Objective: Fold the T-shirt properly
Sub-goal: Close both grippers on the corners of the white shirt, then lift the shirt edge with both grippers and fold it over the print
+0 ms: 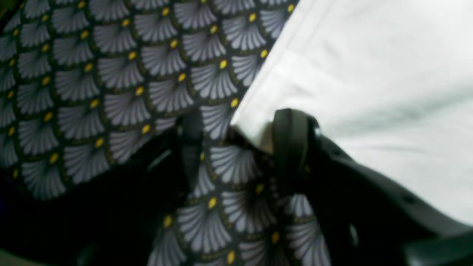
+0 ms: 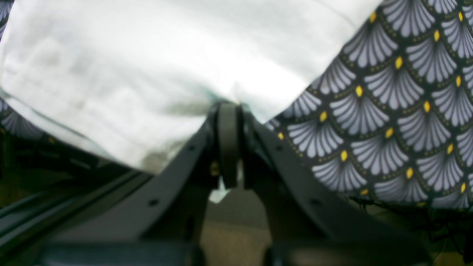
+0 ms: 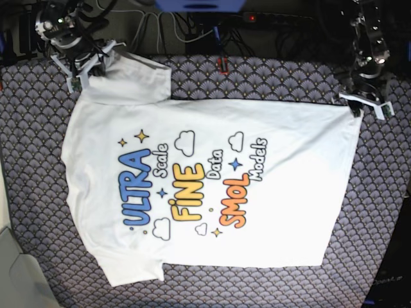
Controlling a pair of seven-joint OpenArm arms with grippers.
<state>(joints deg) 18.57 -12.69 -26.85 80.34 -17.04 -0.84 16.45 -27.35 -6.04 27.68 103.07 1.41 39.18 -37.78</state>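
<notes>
The white T-shirt (image 3: pixel 205 186) lies spread flat on the table, print side up, with "ULTRA", "FINE" and "SMOL" showing. At the back left of the base view, my right gripper (image 3: pixel 90 67) holds the upper sleeve. In the right wrist view its fingers (image 2: pixel 229 122) are pressed together on the edge of the T-shirt (image 2: pixel 147 66). At the back right, my left gripper (image 3: pixel 361 106) sits at the hem corner. In the left wrist view the left gripper (image 1: pixel 241 123) is open, and the corner of the T-shirt (image 1: pixel 369 74) reaches in between its two fingers.
A dark tablecloth (image 3: pixel 270 77) with a grey fan pattern and yellow dots covers the table. Cables and a power strip (image 3: pixel 282 19) run along the back edge. A grey surface (image 3: pixel 13 269) borders the front left corner.
</notes>
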